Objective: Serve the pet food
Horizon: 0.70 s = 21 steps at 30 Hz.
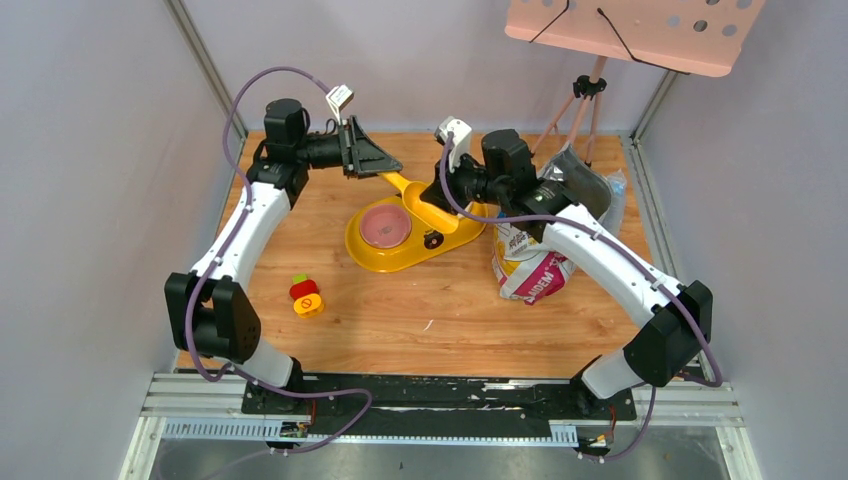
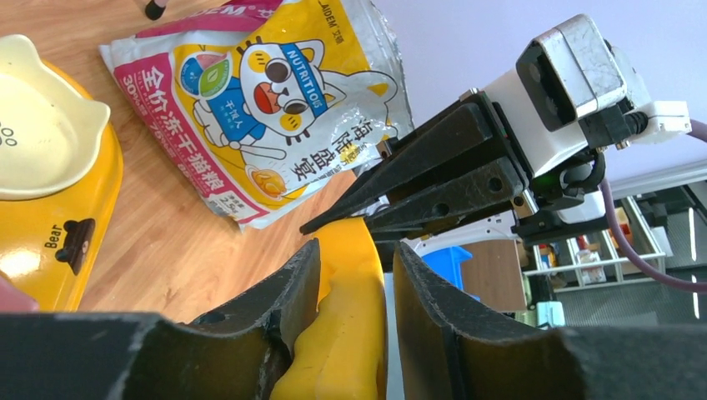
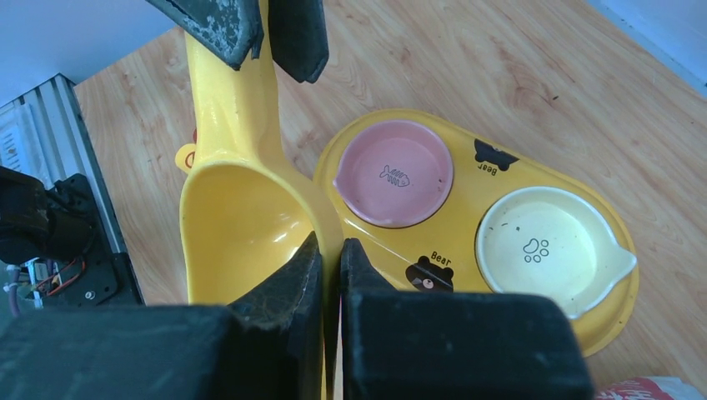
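Nearest the right wrist lens, the right gripper [image 3: 331, 250] had its two black fingers drawn almost together, pinching the thin side rim of the yellow plastic scoop [image 3: 242, 225]. The scoop's bowl lay just left of those fingertips and held nothing. Beyond the fingertips, at the far end of the scoop's handle, the left gripper [image 3: 273, 67] appeared closed on the handle as well, so both arms held the one tool above the wooden table [image 3: 500, 67]. Just right of the right fingertips sat the yellow plastic two-bowl feeder [image 3: 463, 208], its round pink dish [image 3: 393, 171] and its cream dish with a paw print [image 3: 546, 250] both bare. None of the pet food showed in any view; by judgement it was inside the white, pink and blue printed foil bag [image 1: 530, 262], which rested on the table behind the right fingers, under that arm. As a loose, dry heap of small pellets, the food would likely be light, hard and quick to roll or spill. With nothing for fingers to pinch directly, it would have to ride in the scoop's bowl, kept level. The scoop looked stiff and smooth, hence slippery. Its handle seemed the sounder place to hold, since a grip on the bowl's rim could get in the way at the bag's mouth. The foil bag would probably crumple and slide if pushed.
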Motion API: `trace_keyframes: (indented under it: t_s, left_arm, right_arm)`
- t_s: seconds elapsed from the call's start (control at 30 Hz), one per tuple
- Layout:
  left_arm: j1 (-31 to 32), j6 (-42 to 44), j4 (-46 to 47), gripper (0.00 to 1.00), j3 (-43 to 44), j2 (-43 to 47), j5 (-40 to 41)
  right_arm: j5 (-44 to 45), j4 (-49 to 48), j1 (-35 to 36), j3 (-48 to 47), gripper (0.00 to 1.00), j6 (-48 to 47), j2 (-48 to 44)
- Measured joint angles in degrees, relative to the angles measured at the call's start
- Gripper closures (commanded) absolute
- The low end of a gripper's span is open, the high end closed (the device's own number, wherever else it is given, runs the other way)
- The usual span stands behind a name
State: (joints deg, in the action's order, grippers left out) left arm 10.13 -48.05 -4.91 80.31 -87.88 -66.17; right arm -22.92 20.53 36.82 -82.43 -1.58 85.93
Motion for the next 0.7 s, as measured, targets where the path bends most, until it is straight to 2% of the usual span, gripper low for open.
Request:
trace_keyframes:
  t_s: [0.07, 0.1, 0.17, 0.33, 0.47, 0.6, 0.67, 0.7]
  left_arm:
    - [-0.11, -0.11, -0.02, 0.49, 0.0, -0.09, -0.22]
    - [-0.11, -0.15, -0.02, 0.43, 0.0, -0.13, -0.46]
    - [0.0, -0.22, -0.02, 0.39, 0.0, -0.28, -1.07]
    - [0.02, -0.63, -0.42, 0.38, 0.0, -0.31, -2.6]
    - [0.0, -0.66, -0.44, 0.47, 0.0, -0.31, -3.3]
    - [-0.13, -0.39, -0.5, 0.62, 0.0, -0.33, -3.23]
    - [-0.22, -0.07, -0.57, 0.73, 0.0, -0.37, -3.08]
    - [-0.24, -0.28, -0.66, 0.82, 0.0, -0.44, -3.26]
  right_arm:
    - [0.48, -0.24, 0.11, 0.0, 1.0, -0.22, 0.0]
    - [0.85, -0.26, 0.13, 0.0, 1.0, -0.33, 0.0]
    - [1.79, -0.2, 0.13, 0.0, 1.0, -0.59, 0.0]
    - [3.39, -0.24, 0.13, 0.0, 1.0, -1.53, 0.0]
    - [3.5, -0.31, 0.13, 0.0, 1.0, -1.6, 0.0]
    - [3.28, -0.92, 0.13, 0.0, 1.0, -1.55, -0.07]
    - [3.19, -1.18, 0.13, 0.0, 1.0, -1.53, -0.17]
    - [3.21, -1.2, 0.13, 0.0, 1.0, -1.6, -0.22]
